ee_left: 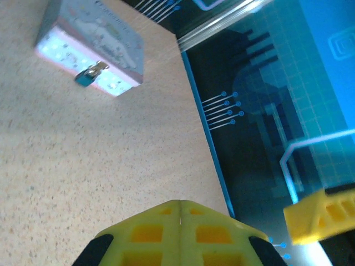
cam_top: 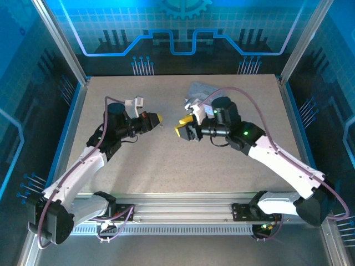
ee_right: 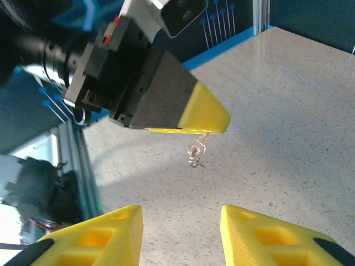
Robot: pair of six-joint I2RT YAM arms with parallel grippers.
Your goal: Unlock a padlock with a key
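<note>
We see the left claw (ee_left: pixel 179 221) clenched on the dangling key (ee_right: pixel 196 154), the right claw (ee_right: pixel 180 230) released and spread wide, and the padlock (ee_left: pixel 90 74) against the far tin (ee_left: pixel 105 39).

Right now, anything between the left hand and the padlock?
No. In the left wrist view, bare tabletop runs from the left hand, which pinches the key, to the padlock on the tin.

Left yellow-tipped gripper (cam_top: pixel 157 118): jaws pinched on tiny metallic key (ee_right: pixel 195 155). Right yellow-tipped gripper (ee_right: pixel 180 235): jaws spread, facing it. Arms angled inward.
</note>
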